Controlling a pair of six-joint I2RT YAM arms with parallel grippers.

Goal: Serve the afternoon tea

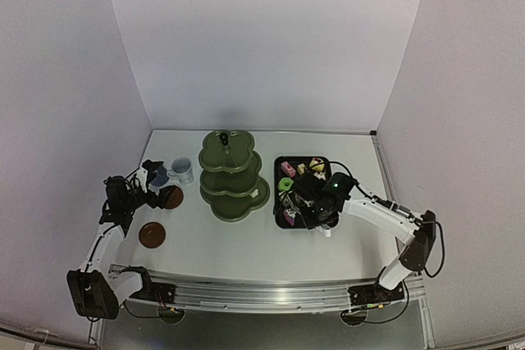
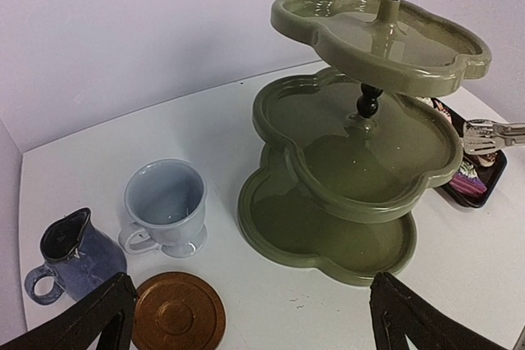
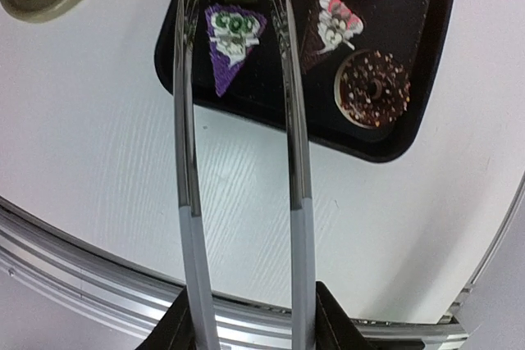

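Cakes (image 3: 332, 26) on tray (image 3: 414, 112); purple wedge (image 3: 232, 43) between spread arms of tongs (image 3: 187, 120), contact unclear. Right gripper (image 3: 254, 325) clamped on tongs' handle end, over the bare table (image 3: 98, 161) strip between tray's near edge and front rail (image 3: 74, 256). Left gripper (image 2: 246, 329) spread wide, low over table. Saucer (image 2: 176, 313) just inside its left finger; white cup (image 2: 168, 206) and blue cup (image 2: 74, 256) beyond, apart. Stand (image 2: 353, 161) to the right, open table before its base.
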